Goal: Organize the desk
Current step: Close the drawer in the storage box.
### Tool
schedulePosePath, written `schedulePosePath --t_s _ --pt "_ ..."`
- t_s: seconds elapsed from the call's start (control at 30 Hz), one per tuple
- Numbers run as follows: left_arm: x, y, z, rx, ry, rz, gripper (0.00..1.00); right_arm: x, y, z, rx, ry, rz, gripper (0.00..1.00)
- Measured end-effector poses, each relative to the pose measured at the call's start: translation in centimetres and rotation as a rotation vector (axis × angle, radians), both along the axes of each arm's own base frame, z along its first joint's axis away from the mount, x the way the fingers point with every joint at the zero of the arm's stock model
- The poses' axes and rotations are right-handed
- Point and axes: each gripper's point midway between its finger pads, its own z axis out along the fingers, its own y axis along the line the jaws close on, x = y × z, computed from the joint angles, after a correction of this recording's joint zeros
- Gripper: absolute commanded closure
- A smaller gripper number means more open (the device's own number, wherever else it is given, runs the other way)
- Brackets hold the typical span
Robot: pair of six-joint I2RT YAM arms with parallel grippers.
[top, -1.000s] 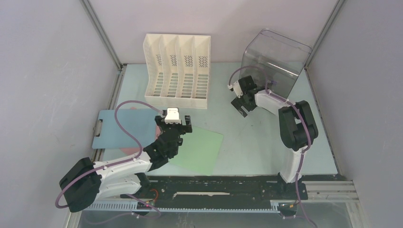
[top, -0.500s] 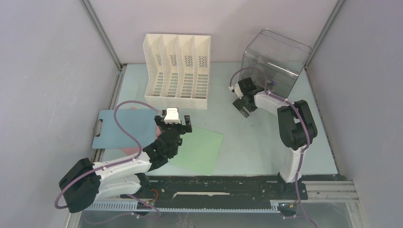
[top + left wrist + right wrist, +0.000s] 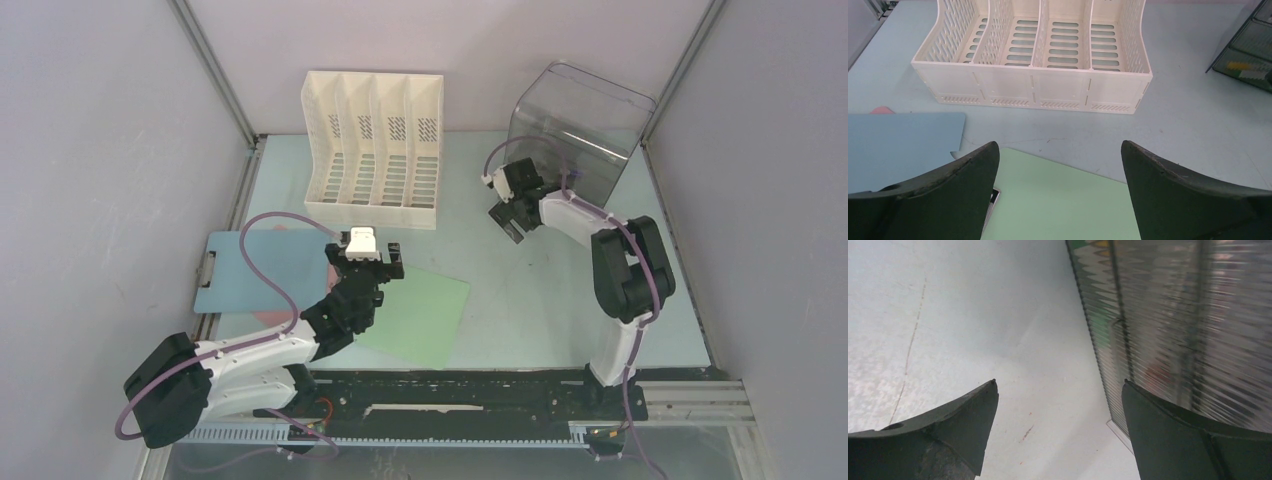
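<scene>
the desk (image 3: 500,290) is the big pale mint tabletop filling the middle of the top view, metal frame along its edges, grey walls around it. both arms come up from the bottom edge of the frame.

left gripper (image 3: 366,256) sits left of centre, over the spot where a blue clipboard (image 3: 250,275) and a green sheet (image 3: 425,315) meet. jaws are spread wide with nothing between them. in the left wrist view its two dark fingers (image 3: 973,170) frame the green sheet (image 3: 1058,205) at the bottom, the blue clipboard (image 3: 898,145) at the lower left, and bare desk (image 3: 1188,115) beyond. a small pink corner (image 3: 882,109) pokes out from behind the clipboard's far edge.

the white file organizer (image 3: 373,150) stands upper centre in the top view, four slots side by side, open side facing the arms. it fills the top of the left wrist view too (image 3: 1033,55), and its slots look empty.

right gripper (image 3: 508,222) is upper right of centre, just beside a clear ribbed plastic bin (image 3: 575,130) in the upper right. jaws wide apart here too, holding nothing. its wrist view shows the bin's ribbed wall (image 3: 1178,330) filling the right side, with bare desk (image 3: 973,315) on the left (there are blurry colours behind the plastic, can't tell what they are).

left wrist view also catches a dark mesh thing (image 3: 1248,45) at its upper right edge.
</scene>
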Motion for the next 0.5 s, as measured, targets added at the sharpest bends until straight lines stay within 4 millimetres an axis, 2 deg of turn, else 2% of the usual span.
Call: schedulePosePath --t_s 0.3,0.4,0.5 --pt "0.0 0.0 0.0 0.0 0.0 0.0 0.0 0.0 2.6 5.4 0.1 -0.114 0.064 0.0" --pt "0.0 0.0 0.0 0.0 0.0 0.0 0.0 -0.5 4.0 7.7 0.153 -0.152 0.11 0.0" --pt "0.0 0.0 0.0 0.0 0.0 0.0 0.0 -1.7 5.5 10.9 0.211 -0.195 0.171 0.0"
